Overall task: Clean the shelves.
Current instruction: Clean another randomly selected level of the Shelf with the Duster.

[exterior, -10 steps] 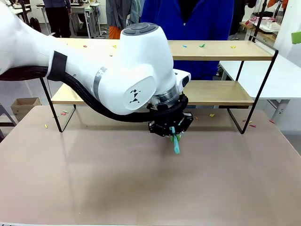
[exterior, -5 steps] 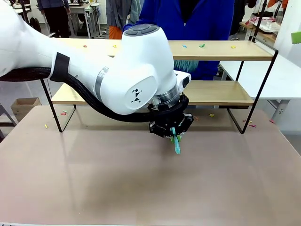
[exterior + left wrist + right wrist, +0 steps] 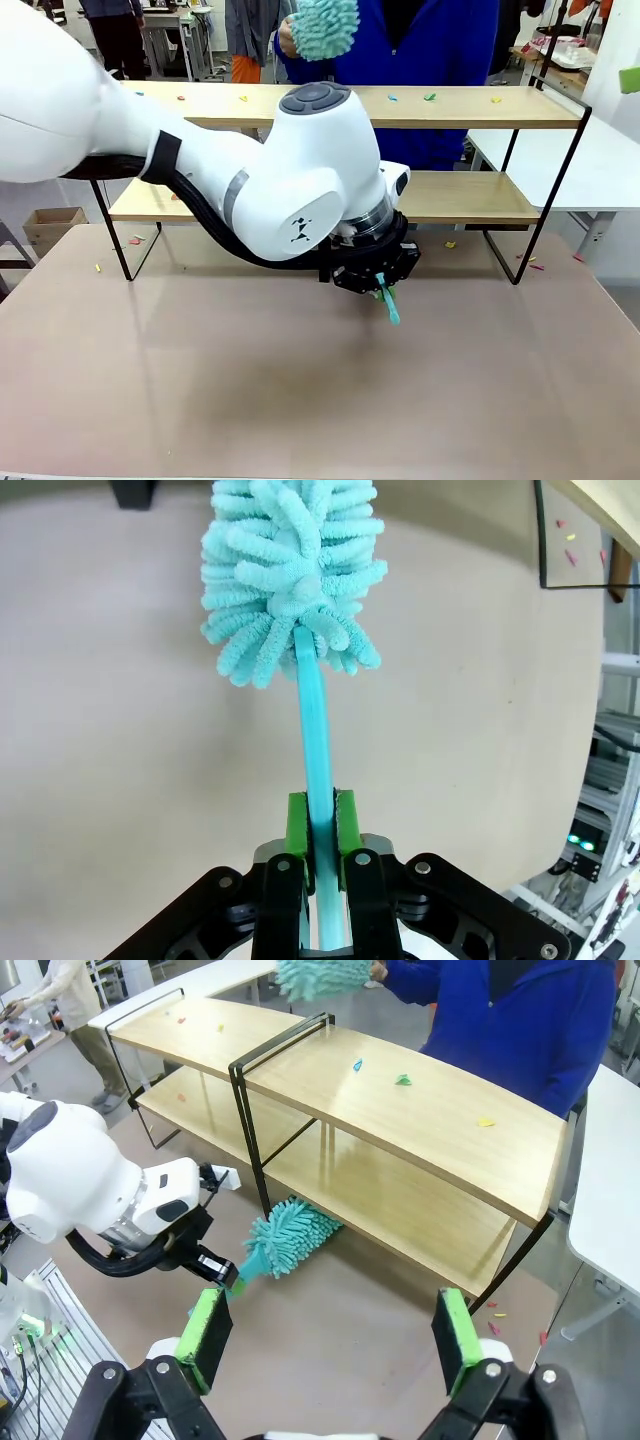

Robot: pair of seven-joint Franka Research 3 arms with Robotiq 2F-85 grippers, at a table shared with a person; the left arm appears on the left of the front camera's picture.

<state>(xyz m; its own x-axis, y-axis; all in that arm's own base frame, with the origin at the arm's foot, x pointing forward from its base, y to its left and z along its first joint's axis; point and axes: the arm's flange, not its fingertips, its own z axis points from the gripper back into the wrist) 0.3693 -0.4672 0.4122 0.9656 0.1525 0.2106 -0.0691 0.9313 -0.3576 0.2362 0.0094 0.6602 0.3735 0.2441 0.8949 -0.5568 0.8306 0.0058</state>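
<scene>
Left gripper (image 3: 383,283) sits low over the table (image 3: 300,400), just in front of the shelves (image 3: 470,108), clamped on a teal handle (image 3: 390,305) that pokes out below. Behind the shelves, a person's hand (image 3: 288,38) holds a fluffy teal duster (image 3: 325,25) up high. Coloured scraps (image 3: 430,97) dot the top board.

The front view looks across the table (image 3: 200,390) at the shelves (image 3: 450,106) — the left wrist view peers close along the duster (image 3: 295,570), and the right wrist view, higher up, takes in both.
</scene>
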